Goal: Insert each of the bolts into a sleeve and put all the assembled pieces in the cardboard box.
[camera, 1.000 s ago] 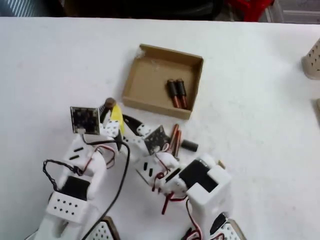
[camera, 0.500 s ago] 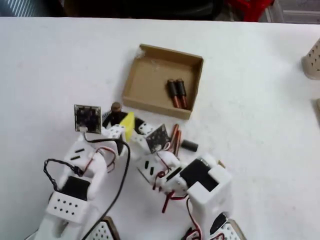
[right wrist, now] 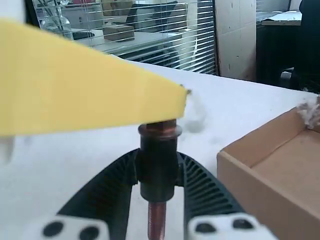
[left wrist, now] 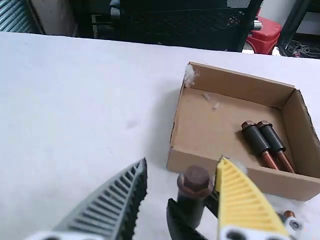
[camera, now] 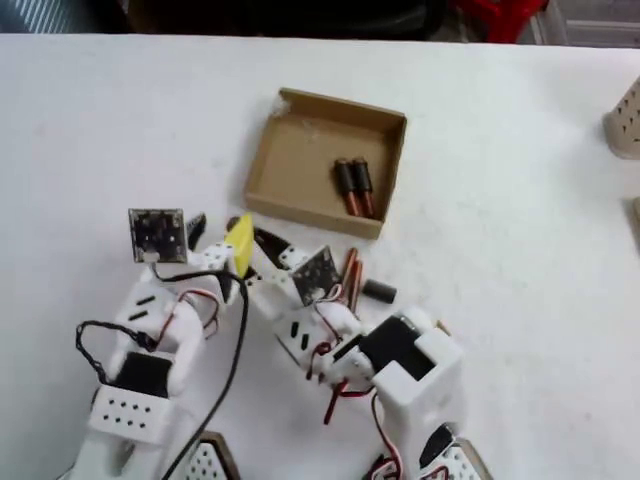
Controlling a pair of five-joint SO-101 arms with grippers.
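The big white counter point(camera: 520, 200) holds everything. Two white arms sit at its near edge, the left arm point(camera: 150, 340) and the right arm point(camera: 395, 365). An open brown cardboard box point(camera: 290, 165) point(left wrist: 210, 130) point(right wrist: 270, 170) sits near the middle of the counter. Inside it, by its right wall, lie two copper bolts in black sleeves point(camera: 352, 180) point(left wrist: 262, 140), side by side.

The left tool point(left wrist: 182, 161) point(camera: 217, 232) is just off the box's near left corner. It has one grey finger point(left wrist: 115, 200) and one yellow finger point(left wrist: 240, 200) point(right wrist: 75, 95), and they are spread wide. The right tool point(right wrist: 157, 162) point(camera: 262, 243) has black fingers and meets it there. It pinches a black sleeve with a copper bolt in it point(left wrist: 194, 182) point(right wrist: 157, 150). This piece stands between the left tool's fingers, close to the yellow one, with the bolt's head on top.

Two loose copper bolts point(camera: 349, 272) lie on the counter between the box's near wall and the right arm. A small loose black sleeve point(camera: 379, 292) lies just beside them, on their right.
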